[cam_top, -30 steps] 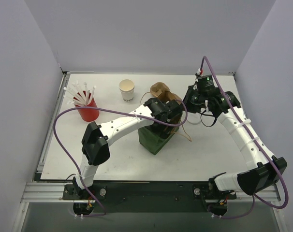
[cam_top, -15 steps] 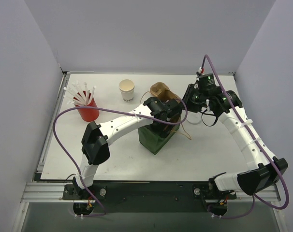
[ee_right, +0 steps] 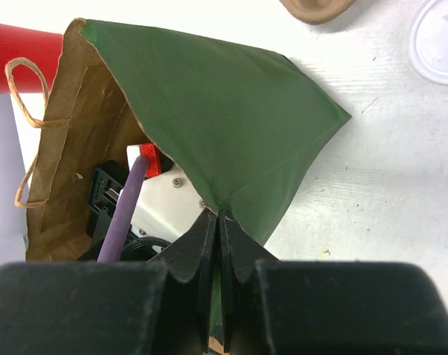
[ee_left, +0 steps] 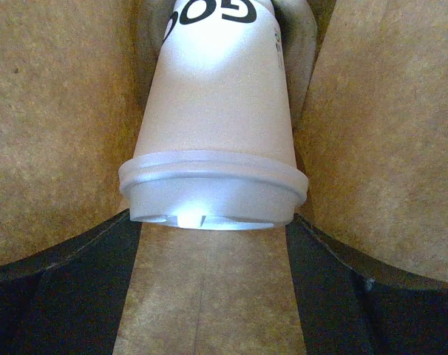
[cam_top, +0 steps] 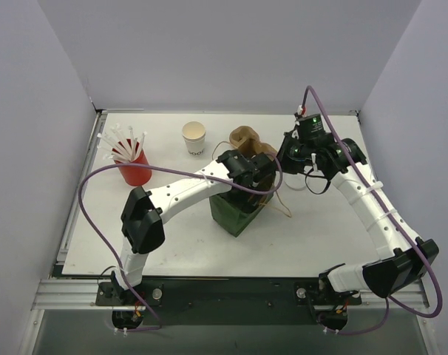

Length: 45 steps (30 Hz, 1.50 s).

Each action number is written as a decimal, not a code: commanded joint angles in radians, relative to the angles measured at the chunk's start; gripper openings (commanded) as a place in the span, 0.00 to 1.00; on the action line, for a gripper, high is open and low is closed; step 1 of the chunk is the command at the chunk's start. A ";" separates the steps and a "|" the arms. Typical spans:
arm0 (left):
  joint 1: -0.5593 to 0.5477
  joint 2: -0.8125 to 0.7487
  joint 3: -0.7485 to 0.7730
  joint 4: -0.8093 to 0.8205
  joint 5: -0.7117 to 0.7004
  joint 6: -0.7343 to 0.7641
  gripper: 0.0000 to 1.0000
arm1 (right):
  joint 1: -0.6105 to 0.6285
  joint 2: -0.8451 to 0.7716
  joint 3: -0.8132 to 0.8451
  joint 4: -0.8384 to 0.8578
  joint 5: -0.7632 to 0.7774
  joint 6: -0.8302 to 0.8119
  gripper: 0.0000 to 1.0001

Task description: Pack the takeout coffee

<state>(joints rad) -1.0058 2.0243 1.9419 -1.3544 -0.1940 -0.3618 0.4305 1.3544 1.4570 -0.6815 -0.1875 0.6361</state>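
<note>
We are seeing the left gripper spread wide inside the paper bag, fingers pressing both sides of the lid on the takeout coffee. The coffee is showing white walls, a translucent lid and dark print. Farther off, the right gripper is pinching the bag's rim, jaws together.

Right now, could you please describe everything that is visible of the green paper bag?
The green paper bag stands roughly upright at the middle of the white table, mouth open upward. It looks like kraft paper, green outside and plain brown inside, with thin twine handles at the rim. The right gripper is shut on one rim edge, where the wall folds into a creased peak. The left arm reaches down into the mouth.
</note>
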 commanded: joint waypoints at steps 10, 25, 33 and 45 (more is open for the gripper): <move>0.021 -0.206 -0.207 -0.138 0.080 0.035 0.38 | 0.073 -0.020 0.036 -0.061 -0.179 0.139 0.00; 0.010 -0.138 -0.215 -0.120 0.051 0.046 0.38 | 0.077 -0.011 0.011 -0.015 -0.101 0.139 0.00; 0.006 -0.084 -0.161 -0.130 0.011 0.034 0.37 | 0.076 -0.014 -0.001 -0.012 -0.073 0.125 0.00; 0.006 -0.084 -0.144 -0.138 -0.001 0.024 0.36 | 0.076 0.000 0.008 -0.012 -0.076 0.116 0.00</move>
<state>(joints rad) -0.9939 1.9171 1.7607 -1.3636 -0.1558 -0.3367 0.4973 1.3540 1.4536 -0.7219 -0.2398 0.7513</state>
